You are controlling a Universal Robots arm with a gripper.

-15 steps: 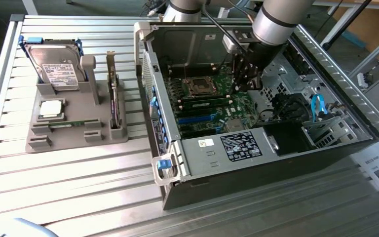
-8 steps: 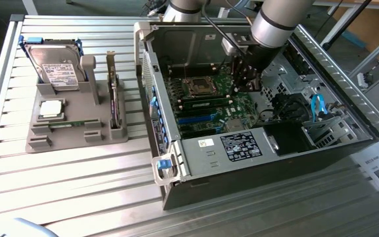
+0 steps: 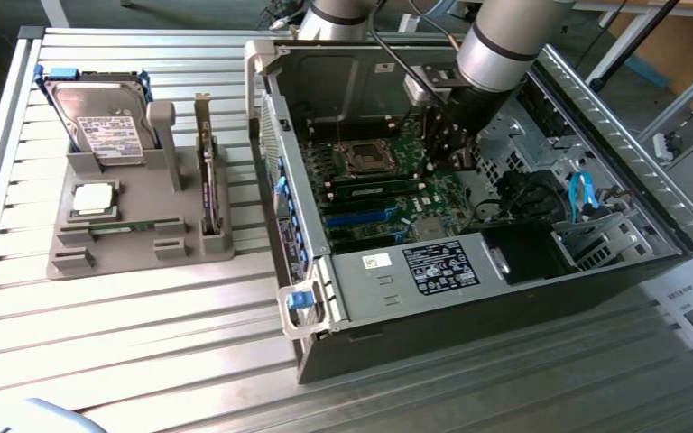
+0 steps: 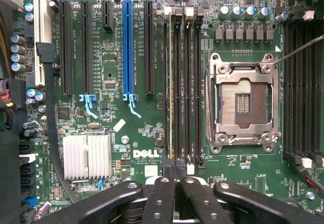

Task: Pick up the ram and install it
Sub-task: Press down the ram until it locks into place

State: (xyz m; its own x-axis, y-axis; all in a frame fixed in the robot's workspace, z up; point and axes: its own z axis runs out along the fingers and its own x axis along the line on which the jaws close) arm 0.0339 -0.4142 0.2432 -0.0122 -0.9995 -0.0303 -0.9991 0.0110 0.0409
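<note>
Green ram (image 4: 170, 82) seen edge-on among long black slots (image 4: 190, 82), just ahead of tool (image 4: 177, 171). Tool pinched narrow; nothing seen held between tips.

Risks:
- ram pushed crooked, one end left high
- clips not snapped shut
- board bent if pressed too hard
- open socket (image 4: 243, 102) beside tool knocked

Slot end under tool hidden. Whether ram sits fully down cannot be told. Second ram (image 3: 124, 226) lies in grey holder (image 3: 69, 262), well away from tool.

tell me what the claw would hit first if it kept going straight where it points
Most likely the long black memory slots on the green motherboard, beside the silver processor socket: the shut claw points straight at them. How near it is, the views leave unclear.
</note>
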